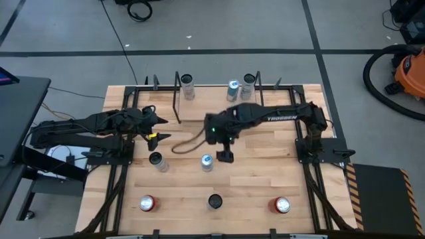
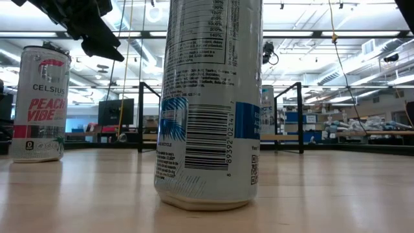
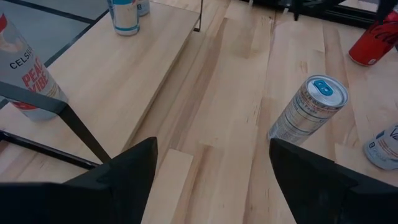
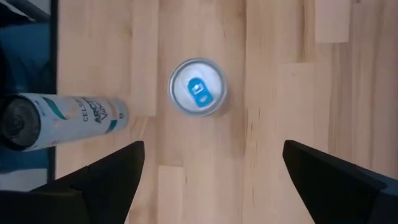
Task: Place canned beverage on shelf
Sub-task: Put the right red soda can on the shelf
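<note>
At the table's near edge stand three cans: a red can (image 1: 147, 203), a dark-topped can (image 1: 215, 201) and another red can (image 1: 282, 206). In the low view the dark-topped one fills the middle, its top cut off, so much behind it is hidden.

Further in stands the blue-tabbed can (image 1: 207, 162), upright on the bare wood, with a silver can (image 1: 157, 160) to its left. The right gripper (image 1: 226, 157) hangs just beside the blue-tabbed can, fingers spread wide with nothing between them; its wrist view looks straight down on the can's lid.

The left gripper (image 1: 154, 129) hovers left of centre, fingers partly apart and empty.

At the far edge sits the shelf (image 1: 219, 99), with three cans on it; their labels are too small to read from above.
</note>
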Robot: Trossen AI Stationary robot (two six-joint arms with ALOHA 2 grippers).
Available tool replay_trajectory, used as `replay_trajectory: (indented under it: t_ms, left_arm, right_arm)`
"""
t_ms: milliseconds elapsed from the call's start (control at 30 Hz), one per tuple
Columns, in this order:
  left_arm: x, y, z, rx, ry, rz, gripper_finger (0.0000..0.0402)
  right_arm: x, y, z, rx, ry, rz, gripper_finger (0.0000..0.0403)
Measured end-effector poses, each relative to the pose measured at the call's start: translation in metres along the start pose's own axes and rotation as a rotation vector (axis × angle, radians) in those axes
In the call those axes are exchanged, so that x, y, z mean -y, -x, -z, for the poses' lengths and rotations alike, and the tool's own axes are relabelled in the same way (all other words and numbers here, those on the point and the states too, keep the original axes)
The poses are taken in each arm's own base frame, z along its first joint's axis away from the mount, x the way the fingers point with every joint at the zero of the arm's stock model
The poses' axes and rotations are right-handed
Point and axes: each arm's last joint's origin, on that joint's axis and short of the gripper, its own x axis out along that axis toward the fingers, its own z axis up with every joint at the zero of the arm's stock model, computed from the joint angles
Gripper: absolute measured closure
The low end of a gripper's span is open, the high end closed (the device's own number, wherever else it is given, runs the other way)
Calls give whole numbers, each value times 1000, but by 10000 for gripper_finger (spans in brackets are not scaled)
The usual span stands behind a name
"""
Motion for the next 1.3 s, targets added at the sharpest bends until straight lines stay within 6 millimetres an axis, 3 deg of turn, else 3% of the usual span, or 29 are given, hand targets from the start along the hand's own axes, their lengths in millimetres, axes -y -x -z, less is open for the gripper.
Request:
replay_trajectory:
  t_ms: [567,867,1100,1300]
  left_arm:
    - [-1,0,4,-44,-33,-7,90]
    - [-1,0,4,-45,-57,-6,90]
    - [-1,0,7,-77,-72,-11,90]
    - [-1,0,8,-80,-62,-12,90]
  right_arm:
    - [-71,-9,39,-174,-294,247,11]
    - [-112,-13,56,-189,-340,235,11]
    - [-131,-14,63,-218,-375,161,11]
    - [-148,-9,91,-320,-373,321,11]
